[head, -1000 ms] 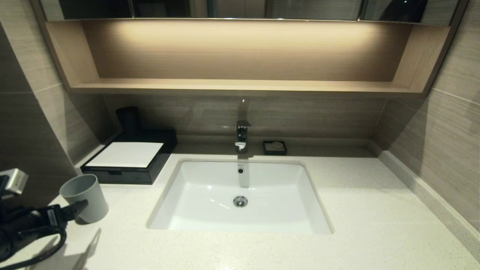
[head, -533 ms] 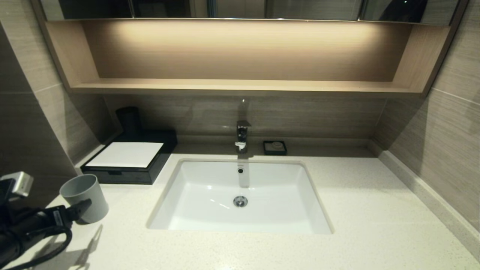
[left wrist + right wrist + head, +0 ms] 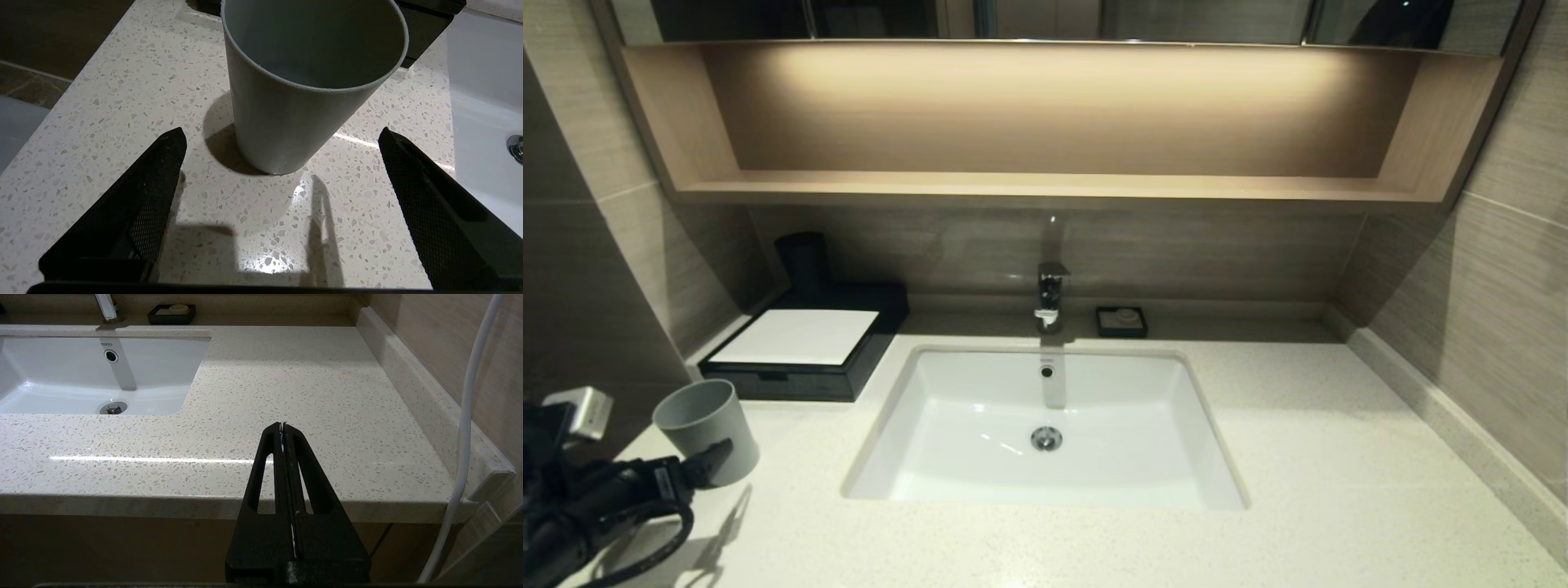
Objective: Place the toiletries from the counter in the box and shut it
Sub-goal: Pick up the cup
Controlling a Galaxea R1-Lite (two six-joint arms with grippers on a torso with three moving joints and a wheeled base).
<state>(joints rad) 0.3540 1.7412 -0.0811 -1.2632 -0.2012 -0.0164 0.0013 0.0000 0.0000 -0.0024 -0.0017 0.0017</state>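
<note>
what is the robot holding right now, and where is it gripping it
Nothing. The left gripper is open just short of the grey cup; the right gripper is shut, empty.

Warm shelf glow, glare on counter (image 3: 1323,457)

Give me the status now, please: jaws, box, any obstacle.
Left gripper open, facing grey cup. Right gripper shut, parked off counter. Box closed. Soap visible by the tap.

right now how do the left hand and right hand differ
The left hand is open, fingers wide either side of the grey cup above the counter; the right hand is shut, before the counter's front edge. Both have black fingers and hold nothing.
</note>
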